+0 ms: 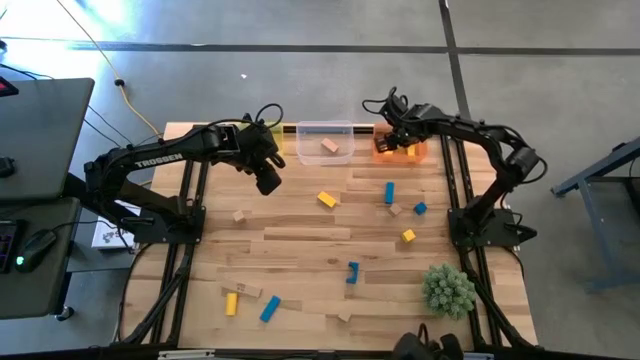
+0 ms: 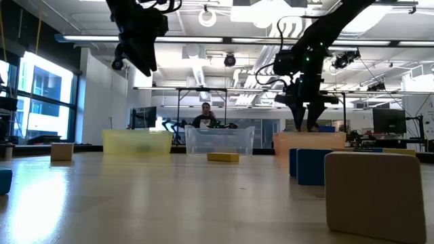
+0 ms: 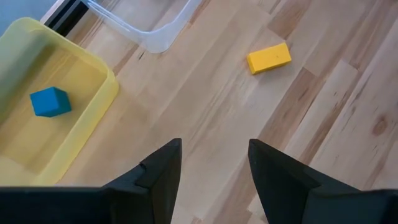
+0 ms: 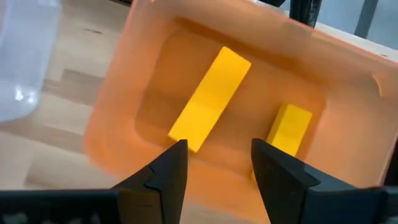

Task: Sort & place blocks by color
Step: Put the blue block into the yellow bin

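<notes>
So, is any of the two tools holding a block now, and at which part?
Nothing is held. The left tool is open above bare table; the right tool is open over the orange bin.

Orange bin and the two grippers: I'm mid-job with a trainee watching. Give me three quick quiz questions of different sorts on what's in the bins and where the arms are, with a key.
1. True or false: the orange bin holds two yellow blocks, a long yellow bar and a shorter yellow block.
2. Multiple choice: what lies in the yellow bin? A) a tan cube B) a blue cube C) nothing
3. Fill in: the right gripper hangs open above the ______ bin, while the left gripper, also open, is over bare table beside the yellow bin, with a yellow block lying ahead of it.

Key: 1 true; 2 B; 3 orange.
</notes>
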Controlling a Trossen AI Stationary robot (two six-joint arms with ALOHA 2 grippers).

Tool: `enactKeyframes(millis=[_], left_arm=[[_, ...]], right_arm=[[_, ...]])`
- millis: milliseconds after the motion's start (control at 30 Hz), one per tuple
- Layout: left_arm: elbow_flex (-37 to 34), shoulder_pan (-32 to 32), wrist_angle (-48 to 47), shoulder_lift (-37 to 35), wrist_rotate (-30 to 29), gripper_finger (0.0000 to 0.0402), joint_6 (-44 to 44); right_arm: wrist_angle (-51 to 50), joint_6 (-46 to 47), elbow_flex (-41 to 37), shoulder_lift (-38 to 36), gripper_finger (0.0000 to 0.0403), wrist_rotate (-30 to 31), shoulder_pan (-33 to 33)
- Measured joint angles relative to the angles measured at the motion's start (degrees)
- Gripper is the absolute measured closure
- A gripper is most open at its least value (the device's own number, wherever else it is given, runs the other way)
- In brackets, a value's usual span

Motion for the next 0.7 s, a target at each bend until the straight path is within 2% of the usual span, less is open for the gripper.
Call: enactKeyframes(millis=[233,567,700], left_arm=[[0.0,0.1,0.0,0.0,0.0,0.0219,-0.4],[0.0,2.9,-2.2,0.0,0.0,0.0170,-2.5],[0.0,2.8,-3.6,0.0,2.3,0.0168,-2.8]], right_arm=[[-1.9,3.0,0.0,-3.9,0.0237,-0.1,4.0],[-2.7,9.1,0.1,-9.5,0.0236,-0.2,11.0],[-2.8,12.3,0.1,-11.1,0.0236,-2.3,14.3]])
